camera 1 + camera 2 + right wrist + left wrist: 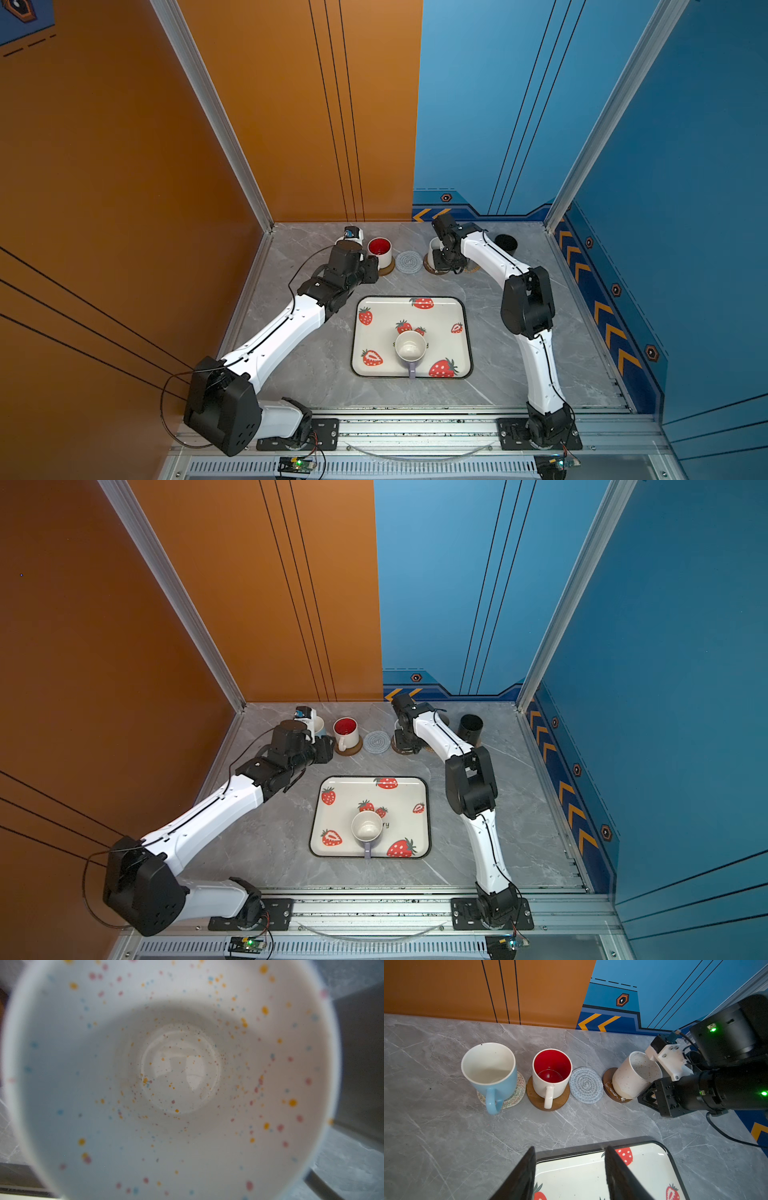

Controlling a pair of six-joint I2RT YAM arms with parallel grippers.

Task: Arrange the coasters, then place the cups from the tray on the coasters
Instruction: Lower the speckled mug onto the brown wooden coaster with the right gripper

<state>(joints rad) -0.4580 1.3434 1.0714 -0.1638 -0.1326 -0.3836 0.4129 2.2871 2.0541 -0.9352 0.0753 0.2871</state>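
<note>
Left wrist: left tool (570, 1172) agape, empty; right tool (646, 1096) tight on mug (631, 1078) on coaster (586, 1085)

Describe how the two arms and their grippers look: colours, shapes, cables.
Both arms, left arm and right arm, have white link shells, bulky black joint housings and thin black cables running along them. The left gripper shows two flat black fingers; the right gripper is a black block with green lights behind it and a white camera bracket.

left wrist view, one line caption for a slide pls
light blue mug and red-lined mug on coasters, grey woven coaster bare, right end effector at the speckled mug
</note>
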